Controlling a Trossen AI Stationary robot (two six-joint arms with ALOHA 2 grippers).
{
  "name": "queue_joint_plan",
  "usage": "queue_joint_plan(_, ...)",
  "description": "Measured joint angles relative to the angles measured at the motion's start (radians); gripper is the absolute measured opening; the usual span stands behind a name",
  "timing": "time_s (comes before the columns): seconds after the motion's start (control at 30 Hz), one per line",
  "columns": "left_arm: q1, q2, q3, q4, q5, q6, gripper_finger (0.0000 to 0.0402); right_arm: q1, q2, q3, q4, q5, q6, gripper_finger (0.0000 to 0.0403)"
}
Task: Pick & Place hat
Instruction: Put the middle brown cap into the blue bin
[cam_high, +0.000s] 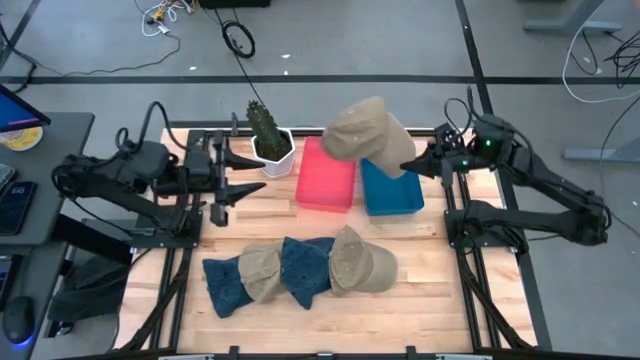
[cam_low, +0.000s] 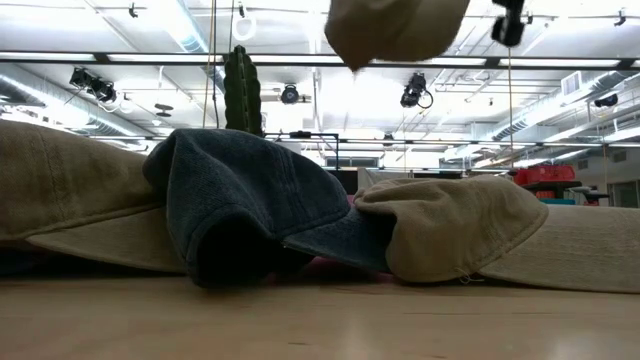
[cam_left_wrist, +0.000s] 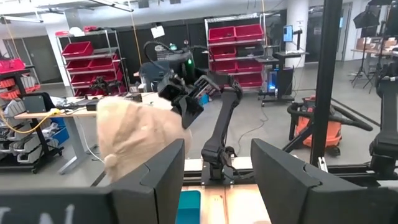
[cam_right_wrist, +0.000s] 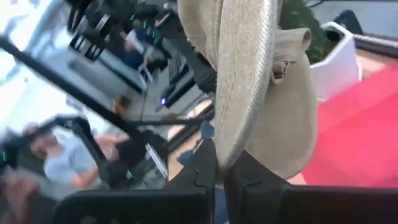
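So there's a tan hat (cam_high: 366, 133) up in the air, hanging limp by its brim over the gap between the red bin (cam_high: 325, 177) and the blue bin (cam_high: 392, 190), about 12 o'clock from table center. The right gripper (cam_high: 418, 163) is pinching it at its 3 o'clock edge. Down at 6 o'clock four more hats lie overlapped in a row on the wood: blue hat (cam_high: 223, 284), tan cap (cam_high: 261, 272), second blue hat (cam_high: 306, 268), tan end hat (cam_high: 360, 262).
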Motion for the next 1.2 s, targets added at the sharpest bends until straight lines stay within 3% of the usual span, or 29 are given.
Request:
queue_joint_plan(0.17, 0.023, 0.054, 0.000, 0.042, 0.001, 0.000, 0.0188, -0.020, -0.110, -0.185, 0.137, 0.080, 0.192, 0.0006)
queue_joint_plan(0.37, 0.071, 0.115, 0.000, 0.064, 0.000, -0.016, 0.0188, -0.024, -0.227, -0.304, 0.159, 0.286, 0.387, 0.0006)
queue_joint_plan(0.53, 0.094, 0.152, 0.000, 0.063, 0.000, -0.055, 0.0188, -0.017, -0.285, -0.331, 0.137, 0.421, 0.560, 0.0006)
queue_joint_plan(0.73, 0.096, 0.168, 0.000, 0.065, 0.000, -0.055, 0.0188, 0.041, -0.317, -0.332, 0.012, 0.501, 0.777, 0.0006)
queue_joint_plan(1.2, 0.115, 0.163, 0.000, 0.064, 0.001, -0.027, 0.0188, 0.142, -0.330, -0.332, -0.214, 0.682, 0.965, 0.0006)
